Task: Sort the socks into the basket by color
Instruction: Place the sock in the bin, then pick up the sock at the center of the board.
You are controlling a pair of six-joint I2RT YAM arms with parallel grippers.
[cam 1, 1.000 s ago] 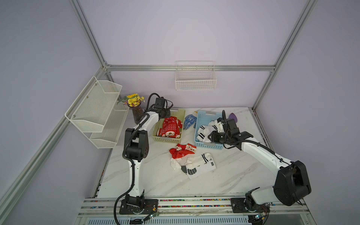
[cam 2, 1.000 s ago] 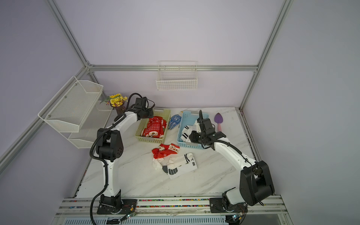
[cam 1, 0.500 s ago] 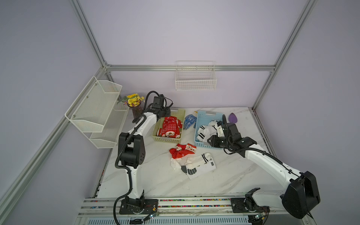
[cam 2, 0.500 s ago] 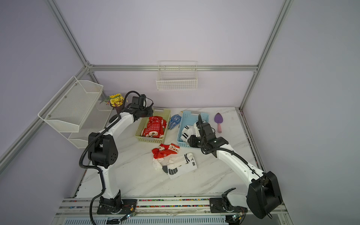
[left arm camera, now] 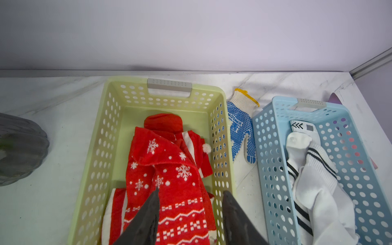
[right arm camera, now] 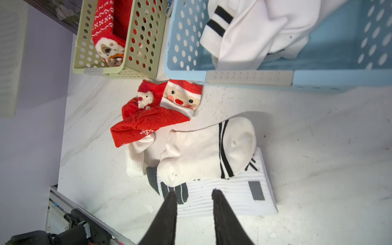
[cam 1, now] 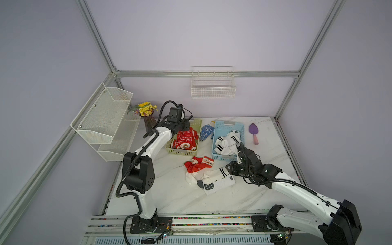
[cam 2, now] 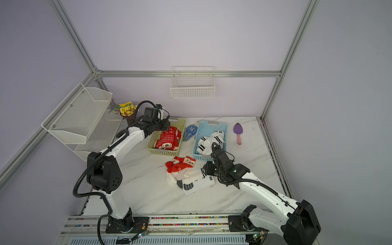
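In both top views the blue basket [cam 1: 214,135] sits toward the back of the table [cam 1: 169,197], with white socks [cam 1: 226,144] heaped inside it. The green basket [cam 1: 182,151] stands to its left and holds red socks [cam 1: 185,139]. A glove [cam 1: 205,132] lies between the two, and a trowel [cam 1: 253,131] lies to the blue basket's right. Just off its near end, loose red socks [cam 2: 180,166] and loose white socks [cam 2: 199,182] lie tangled on the table. The right arm [cam 1: 297,191] reaches to that near end, and the left arm [cam 1: 157,140] stretches over the green basket.

From the left wrist, the left jaws hang fairly wide above the red socks [left arm camera: 169,169] and grip nothing. The glove [left arm camera: 240,131] lies just beside the blue basket [left arm camera: 273,148].

From the right wrist, the right jaws stand narrowly apart and empty over the loose white socks [right arm camera: 201,152]. The grey-marked one lies flat, and a black-striped one lies across it. The loose red socks [right arm camera: 152,121] reach up to the blue basket [right arm camera: 248,78] at its near rim.
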